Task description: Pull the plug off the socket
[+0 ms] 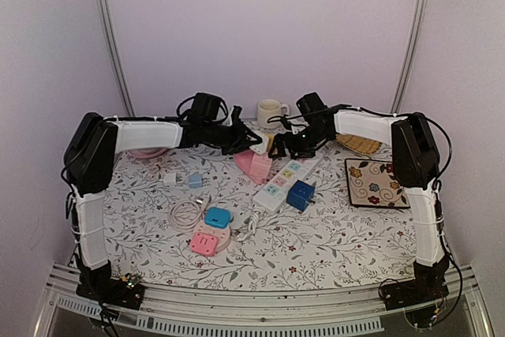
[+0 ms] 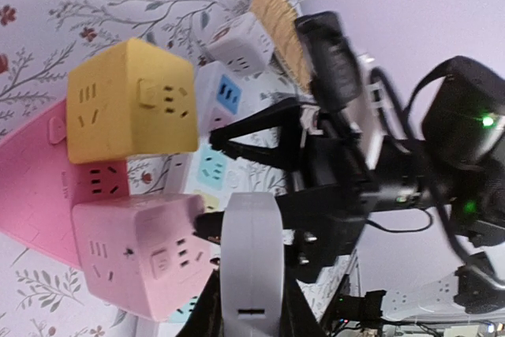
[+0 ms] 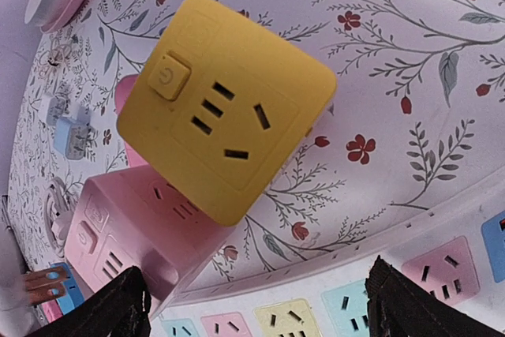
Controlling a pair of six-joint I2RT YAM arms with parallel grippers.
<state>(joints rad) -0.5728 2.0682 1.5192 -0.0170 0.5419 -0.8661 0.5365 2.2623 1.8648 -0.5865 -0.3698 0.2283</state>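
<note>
Left fingers [image 2: 207,305] clamp the white plug [image 2: 251,262]; right fingers [image 3: 398,301] spread wide.

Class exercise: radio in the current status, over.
Left gripper shut on white plug. Right gripper open above yellow cube socket. Pink cube socket adjacent.

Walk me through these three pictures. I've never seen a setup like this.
Two robot arms are bolted at the near edge of a flowered table. The wide picture looks down from above and behind them. The other two come from cameras on each wrist. Both arms reach to the far middle, where a yellow socket cube sits by a pink cube. A white power strip, blue cube, mug and cables also lie there. The left hand grips a white plug. The right hand is open, holding nothing.
</note>
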